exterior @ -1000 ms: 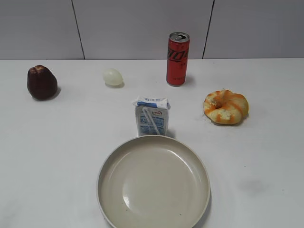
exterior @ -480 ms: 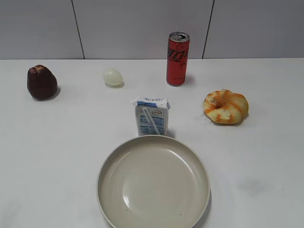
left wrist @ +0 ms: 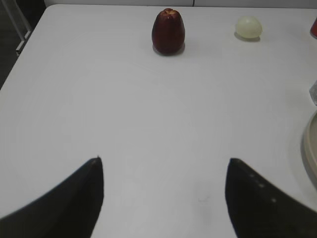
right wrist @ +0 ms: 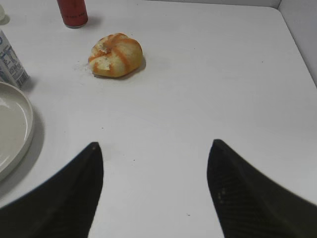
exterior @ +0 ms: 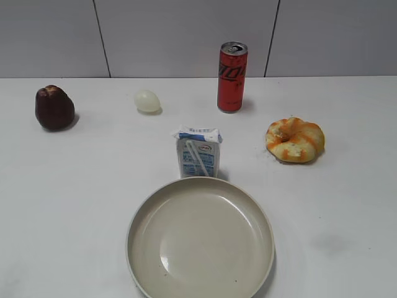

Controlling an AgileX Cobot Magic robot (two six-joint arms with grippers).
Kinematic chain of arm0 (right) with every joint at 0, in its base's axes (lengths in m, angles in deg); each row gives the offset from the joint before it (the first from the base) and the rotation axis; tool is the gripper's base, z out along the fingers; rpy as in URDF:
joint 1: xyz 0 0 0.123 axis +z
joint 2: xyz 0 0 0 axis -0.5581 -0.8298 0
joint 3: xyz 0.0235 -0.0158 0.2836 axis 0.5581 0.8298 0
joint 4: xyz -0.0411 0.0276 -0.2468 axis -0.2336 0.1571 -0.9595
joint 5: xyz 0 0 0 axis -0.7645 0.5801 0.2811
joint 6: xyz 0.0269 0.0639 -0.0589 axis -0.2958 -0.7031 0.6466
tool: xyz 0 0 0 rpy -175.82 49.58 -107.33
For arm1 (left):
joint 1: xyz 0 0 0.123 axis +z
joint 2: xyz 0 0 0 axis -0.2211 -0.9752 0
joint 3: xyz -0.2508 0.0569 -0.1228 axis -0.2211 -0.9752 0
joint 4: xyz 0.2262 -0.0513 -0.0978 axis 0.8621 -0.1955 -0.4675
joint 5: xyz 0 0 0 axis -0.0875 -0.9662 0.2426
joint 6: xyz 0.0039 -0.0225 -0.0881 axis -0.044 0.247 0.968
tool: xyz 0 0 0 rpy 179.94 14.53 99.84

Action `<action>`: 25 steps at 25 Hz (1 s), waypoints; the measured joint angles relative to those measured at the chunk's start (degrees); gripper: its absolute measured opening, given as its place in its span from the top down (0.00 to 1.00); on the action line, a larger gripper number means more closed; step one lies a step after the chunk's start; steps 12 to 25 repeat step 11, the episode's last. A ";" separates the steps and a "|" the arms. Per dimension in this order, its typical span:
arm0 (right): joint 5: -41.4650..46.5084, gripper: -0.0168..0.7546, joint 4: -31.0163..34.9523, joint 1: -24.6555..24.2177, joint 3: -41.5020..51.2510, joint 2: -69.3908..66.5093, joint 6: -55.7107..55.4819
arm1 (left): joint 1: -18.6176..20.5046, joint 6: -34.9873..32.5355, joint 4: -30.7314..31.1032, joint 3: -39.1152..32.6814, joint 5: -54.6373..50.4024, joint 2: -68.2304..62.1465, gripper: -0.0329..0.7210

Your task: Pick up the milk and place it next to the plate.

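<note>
white table lies bare under both wide-spread, empty grippers.

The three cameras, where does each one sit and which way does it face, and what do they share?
Exterior view: in front of the table, slanting down at the plate, milk, can, bun; no robot part shows.
Left wrist view: on the left arm, facing across the table toward the dark red fruit and egg; open left gripper at bottom.
Right wrist view: on the right arm, facing the bun; open right gripper at bottom.
Shared: both wrist views catch the plate's edge.
</note>
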 joint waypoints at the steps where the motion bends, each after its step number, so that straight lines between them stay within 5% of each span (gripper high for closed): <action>1: 0.00 0.33 0.00 0.00 0.00 0.00 0.00 | 0.00 0.00 0.00 0.00 0.00 0.00 0.20; 25: 0.00 0.33 0.00 0.00 0.00 0.00 0.00 | 0.00 0.00 0.00 0.00 0.00 0.00 0.22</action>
